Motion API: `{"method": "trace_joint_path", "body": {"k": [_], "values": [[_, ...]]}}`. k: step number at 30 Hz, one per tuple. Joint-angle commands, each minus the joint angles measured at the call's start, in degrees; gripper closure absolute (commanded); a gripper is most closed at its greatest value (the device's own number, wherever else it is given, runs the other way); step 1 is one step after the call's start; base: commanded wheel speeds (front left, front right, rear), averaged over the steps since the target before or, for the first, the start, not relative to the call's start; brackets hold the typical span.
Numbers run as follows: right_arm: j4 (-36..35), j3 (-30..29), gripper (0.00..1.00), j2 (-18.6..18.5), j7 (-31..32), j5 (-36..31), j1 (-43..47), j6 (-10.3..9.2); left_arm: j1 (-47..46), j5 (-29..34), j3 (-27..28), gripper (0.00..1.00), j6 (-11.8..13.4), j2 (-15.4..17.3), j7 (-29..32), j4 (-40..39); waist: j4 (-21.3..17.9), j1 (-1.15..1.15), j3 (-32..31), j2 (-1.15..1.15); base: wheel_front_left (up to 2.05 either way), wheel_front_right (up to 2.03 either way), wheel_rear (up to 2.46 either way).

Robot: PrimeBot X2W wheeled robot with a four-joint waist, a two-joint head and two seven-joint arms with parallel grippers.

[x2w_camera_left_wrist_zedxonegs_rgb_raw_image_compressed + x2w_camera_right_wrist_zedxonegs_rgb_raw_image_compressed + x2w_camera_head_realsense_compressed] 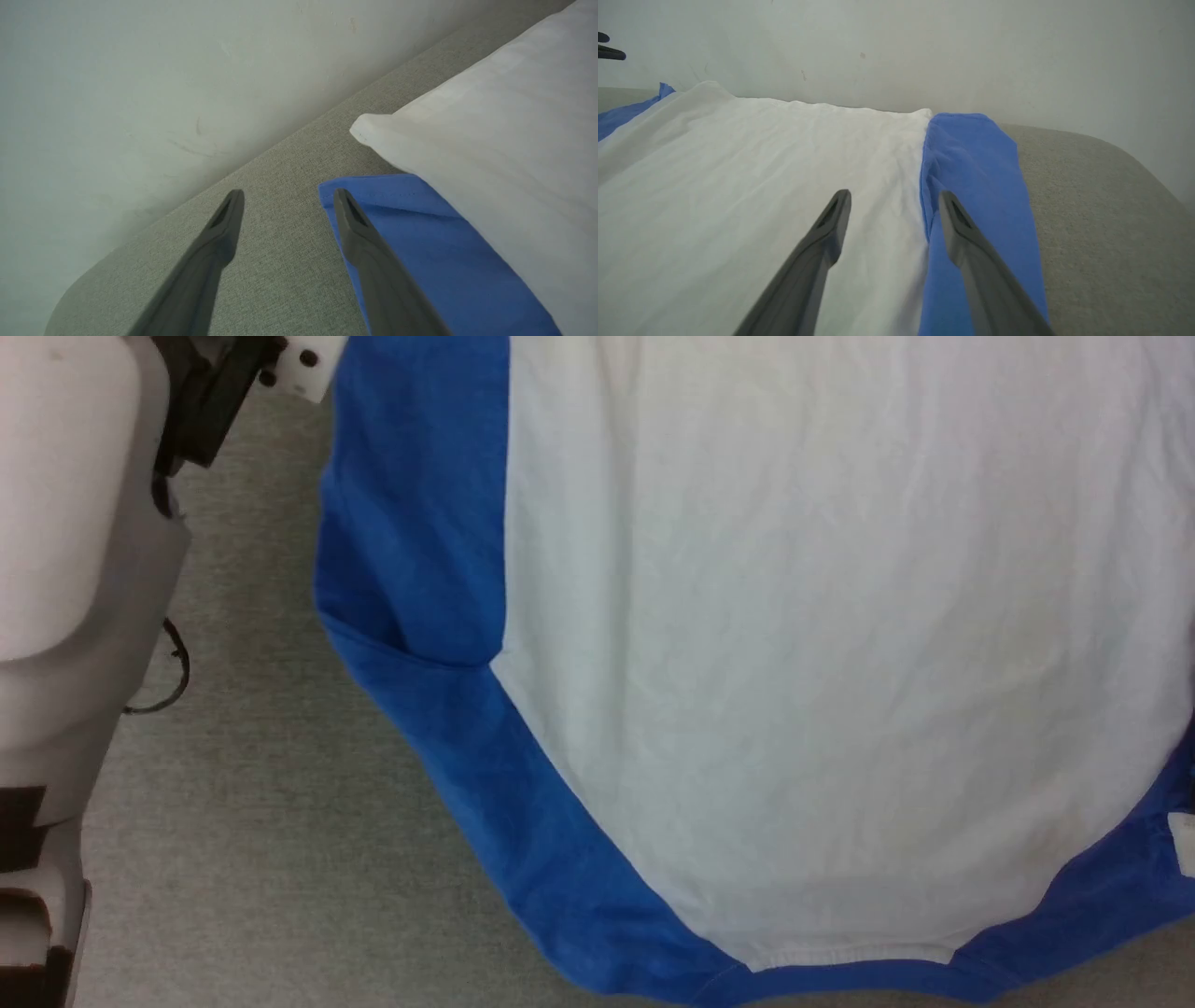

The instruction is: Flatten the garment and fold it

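The garment [794, 663] lies spread on a grey padded surface, its white body flat and lightly wrinkled. One blue sleeve [411, 523] lies along its left side, and the blue shoulders and neckband [840, 980] curve along the near edge. My left gripper [289, 196] is open above the bare surface at the sleeve [420, 242], one finger over the sleeve's edge, beside the garment's white hem corner [369, 128]. My right gripper [895, 198] is open and hovers over the seam between the white body [738, 163] and the other blue sleeve [976, 163]. Neither holds any cloth.
The grey surface [261, 859] shows bare left of the garment and ends in rounded corners [1125, 158] against a pale wall [140, 70]. My left arm's pale forearm [65, 569] stands at the head view's left edge, with a dark cable loop [173, 677] beside it.
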Motion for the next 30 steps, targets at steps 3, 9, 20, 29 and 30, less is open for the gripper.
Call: {"method": "trace_joint_path", "body": {"k": [3, 9, 20, 29, 30], "values": [[-1.40, -0.27, 0.00, -0.65, -0.80, 0.75, -1.05, -0.05, -0.11, 0.71, -0.21, 0.00, 0.48, 0.97, 0.36, 0.93, -2.85, -0.01, 3.49, 0.00, 0.00, 0.00, 0.00], [-1.60, -1.07, 0.00, -1.19, -0.80, 1.01, -1.17, -0.05, 0.56, 1.08, 0.05, 0.00, 1.29, 2.23, -0.59, 1.60, -4.33, -0.01, 4.79, 0.00, 0.00, 0.00, 0.00], [-1.07, -2.39, 0.00, -1.52, -1.32, 1.62, -0.74, -0.05, 0.90, 0.89, -0.01, 0.00, 2.33, 2.74, -1.01, 2.87, -5.58, -0.01, 6.67, 0.00, 0.00, 0.00, 0.00], [-0.49, -2.47, 0.00, -1.95, -1.45, 1.80, -1.62, -0.05, 1.87, -0.87, -0.63, 1.00, 1.11, 2.79, -1.06, 3.28, -5.75, -0.01, 7.13, 0.00, 0.00, 0.00, 0.00], [-0.42, -2.56, 0.00, -1.94, -1.46, 1.77, -1.65, -0.05, 1.96, -1.00, -0.58, 1.00, 1.19, 2.74, -1.41, 3.34, -5.73, -0.01, 7.06, 0.00, 0.00, 0.00, 0.00]]}}
